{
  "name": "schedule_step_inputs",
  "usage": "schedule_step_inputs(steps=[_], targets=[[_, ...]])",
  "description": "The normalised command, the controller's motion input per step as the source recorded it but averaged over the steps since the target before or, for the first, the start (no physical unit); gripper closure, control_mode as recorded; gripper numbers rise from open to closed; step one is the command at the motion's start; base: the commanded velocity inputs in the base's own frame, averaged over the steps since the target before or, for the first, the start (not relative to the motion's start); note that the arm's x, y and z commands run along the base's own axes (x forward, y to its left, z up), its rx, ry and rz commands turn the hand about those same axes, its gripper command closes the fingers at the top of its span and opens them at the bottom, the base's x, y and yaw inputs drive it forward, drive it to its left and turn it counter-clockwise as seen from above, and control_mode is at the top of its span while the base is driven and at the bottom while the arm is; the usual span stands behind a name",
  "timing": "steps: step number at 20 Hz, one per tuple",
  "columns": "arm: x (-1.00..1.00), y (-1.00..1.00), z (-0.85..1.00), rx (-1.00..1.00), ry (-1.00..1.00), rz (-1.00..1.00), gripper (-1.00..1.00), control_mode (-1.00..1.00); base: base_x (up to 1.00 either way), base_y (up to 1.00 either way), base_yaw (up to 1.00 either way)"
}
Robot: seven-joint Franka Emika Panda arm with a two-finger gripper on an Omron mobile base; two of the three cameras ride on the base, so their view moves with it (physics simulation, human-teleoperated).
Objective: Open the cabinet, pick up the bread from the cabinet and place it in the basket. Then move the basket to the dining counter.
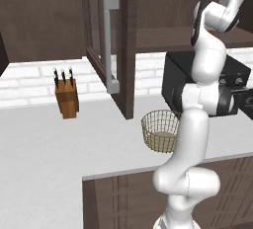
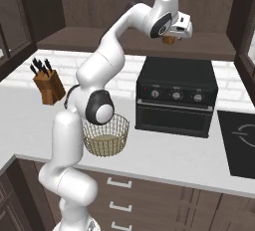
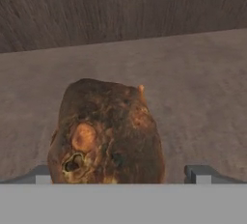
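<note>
Up inside the cabinet, on its shelf, the end effector stands with its jaws spread as wide as they go, gripping nothing. Its two fingertips sit on either side of the one bread roll, and the hand view shows a clear gap between the right tip and the crust; on the left tip I cannot tell whether it touches. That roll lies on the brown shelf board, between the tips and just ahead of them, well in from the shelf's back wall. From the right base view the roll peeks out just under the white hand, near the middle of the shelf.

One cabinet door hangs open, swung out over the surface, its long silver bar handle upright.

Below, one wire basket sits near the front edge of the surface, partly behind the arm, well apart from the roll above. One black oven stands just beside the basket, back against the brick wall. One wooden knife block with dark handles stands farther along toward the left, near the back edge. One dark cooktop lies at the surface's right end.
</note>
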Motion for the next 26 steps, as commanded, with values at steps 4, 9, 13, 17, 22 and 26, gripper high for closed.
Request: schedule_step_inputs(steps=[4,9,13,17,22,26], targets=[[0.06,0.05,-0.27,0.01,-0.02,0.01,1.0,-1.0,0.0,0.0,0.0],[0.22,0.21,-0.19,0.0,-0.15,0.03,1.0,-1.0,0.0,0.0,0.0],[0.16,0.0,-0.22,0.0,-0.21,0.0,1.0,-1.0,0.0,0.0,0.0],[0.0,-0.07,-0.39,0.11,-0.2,0.0,1.0,-1.0,0.0,0.0,0.0],[-0.34,-0.03,-0.03,0.2,-0.33,0.0,1.0,-1.0,0.0,0.0,0.0],[-0.77,0.0,0.15,0.12,-0.34,0.0,1.0,-1.0,0.0,0.0,0.0]])
